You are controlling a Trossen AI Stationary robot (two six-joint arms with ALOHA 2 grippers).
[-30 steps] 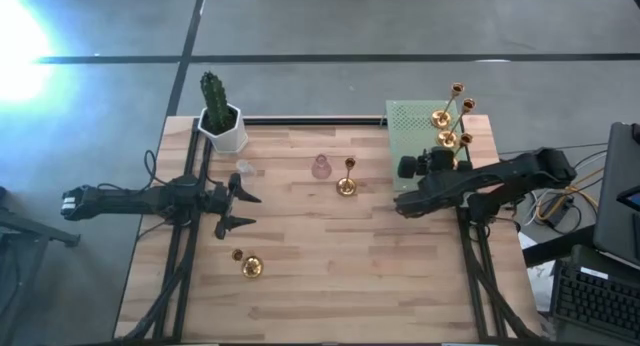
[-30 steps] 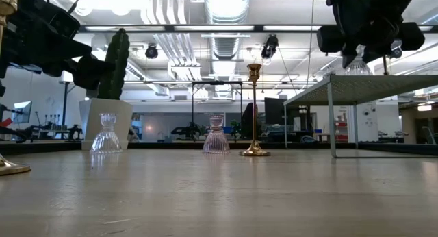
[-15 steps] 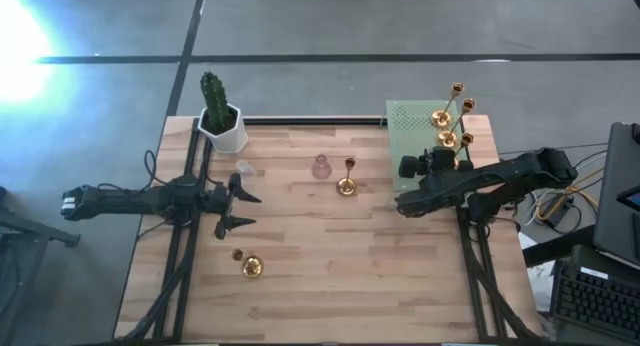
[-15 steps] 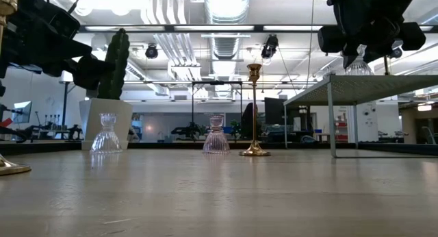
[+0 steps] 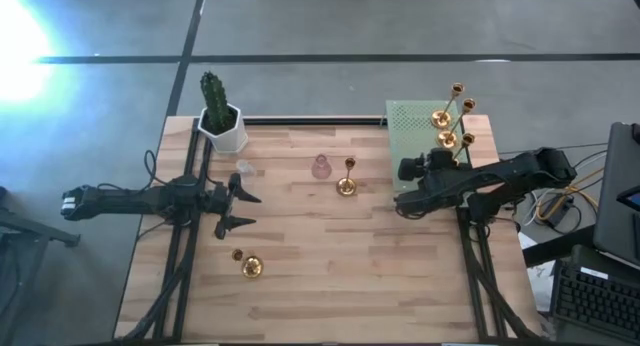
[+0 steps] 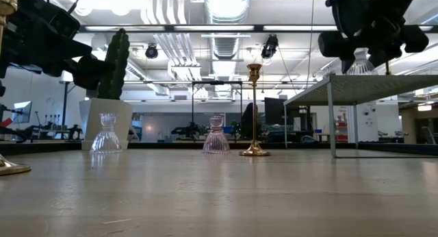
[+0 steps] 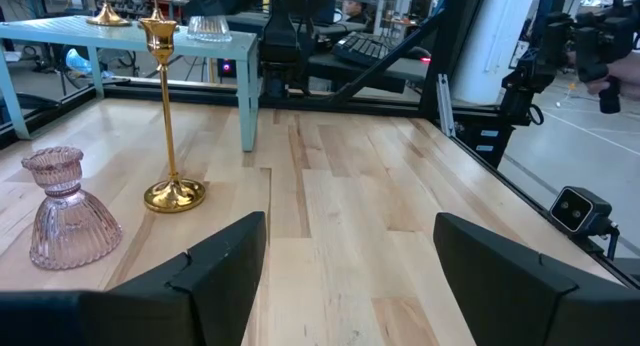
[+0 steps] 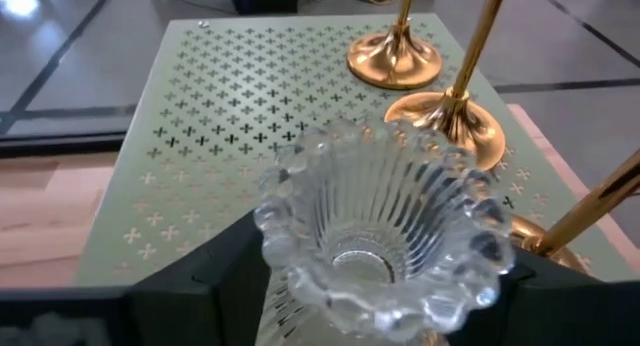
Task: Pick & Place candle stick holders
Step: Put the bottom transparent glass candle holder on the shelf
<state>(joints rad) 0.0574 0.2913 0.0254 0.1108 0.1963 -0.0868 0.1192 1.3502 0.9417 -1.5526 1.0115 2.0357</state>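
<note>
My right gripper (image 8: 385, 286) hangs over the green perforated shelf (image 5: 405, 121) at the table's far right. Its fingers stand open on either side of a clear ribbed glass candle stick holder (image 8: 385, 226), which stands upright with its base on the shelf (image 6: 361, 62). Gold holders (image 5: 446, 126) stand on the shelf just beyond it. On the table are a pink glass holder (image 5: 321, 167), an upright gold holder (image 5: 346, 187), a small clear holder (image 5: 244, 168) and a second gold holder standing upright. My left gripper (image 5: 240, 210) waits open at the table's left. My right gripper has its fingers (image 8: 225, 276) close beside the clear glass holder's body, below its flared rim (image 8: 300, 266), coming from above at a slant. The rim hides that place, so I cannot tell whether they touch it. The holder stands upright on the shelf.
A white pot with a green cactus (image 5: 222, 126) stands at the far left corner. The shelf rests on thin legs (image 6: 330, 117) above the tabletop. Bare wood lies across the table's middle and near side (image 5: 340, 276). Cables and equipment sit past the right edge (image 5: 600, 216).
</note>
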